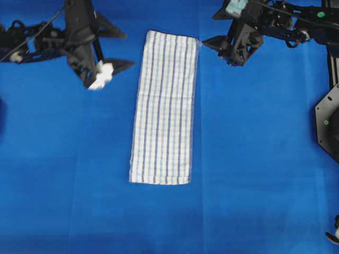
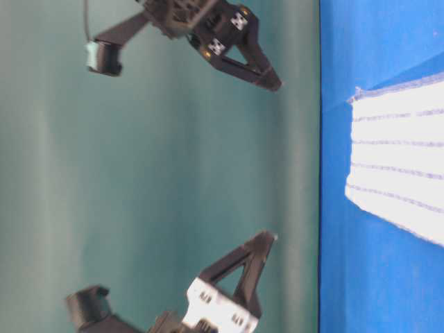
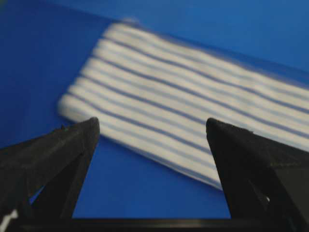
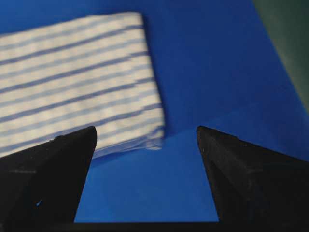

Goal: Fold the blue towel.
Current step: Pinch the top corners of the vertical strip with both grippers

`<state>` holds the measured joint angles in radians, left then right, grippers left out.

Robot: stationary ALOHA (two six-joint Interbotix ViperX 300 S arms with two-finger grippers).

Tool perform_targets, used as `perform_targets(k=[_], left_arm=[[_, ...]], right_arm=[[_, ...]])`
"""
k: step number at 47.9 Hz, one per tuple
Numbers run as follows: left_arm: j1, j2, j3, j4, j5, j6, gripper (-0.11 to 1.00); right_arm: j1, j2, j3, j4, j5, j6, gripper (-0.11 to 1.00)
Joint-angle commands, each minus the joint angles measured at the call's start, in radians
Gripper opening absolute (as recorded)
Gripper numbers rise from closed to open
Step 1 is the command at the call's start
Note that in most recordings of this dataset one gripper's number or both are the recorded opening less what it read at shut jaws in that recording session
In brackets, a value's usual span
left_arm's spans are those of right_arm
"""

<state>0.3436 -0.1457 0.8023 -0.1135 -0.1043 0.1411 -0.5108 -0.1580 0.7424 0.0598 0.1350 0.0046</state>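
We see the blue-striped white towel (image 1: pixel 163 108) lying as a long folded strip; our left gripper (image 1: pixel 112 48) and right gripper (image 1: pixel 219 48) flank its far end, both wide and empty; a further fold likely remains.

We see a table covered with a plain blue cloth (image 1: pixel 254 174), smooth and evenly lit, with a soft sheen near its lower edge. Behind the table we see a flat wall (image 2: pixel 159 173) of dull green, bare and slightly shaded.
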Motion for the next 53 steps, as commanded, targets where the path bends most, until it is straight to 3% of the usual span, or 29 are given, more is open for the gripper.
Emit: perform_targets(k=[1, 29, 40, 53], left_arm=[[0.032, 0.041, -0.041, 0.003, -0.043, 0.023, 0.87], [0.138, 0.414, -0.164, 0.002, -0.245, 0.026, 0.87], [0.135, 0.474, -0.190, 0.000, -0.267, -0.002, 0.86], [0.130, 0.500, -0.192, -0.009, -0.267, -0.012, 0.77]], right_arm=[[-0.021, 0.032, -0.026, 0.011, -0.043, 0.002, 0.88], [-0.035, 0.267, -0.028, 0.179, -0.241, 0.002, 0.88], [-0.026, 0.308, -0.026, 0.249, -0.250, 0.002, 0.87], [-0.009, 0.331, -0.028, 0.275, -0.256, 0.002, 0.80]])
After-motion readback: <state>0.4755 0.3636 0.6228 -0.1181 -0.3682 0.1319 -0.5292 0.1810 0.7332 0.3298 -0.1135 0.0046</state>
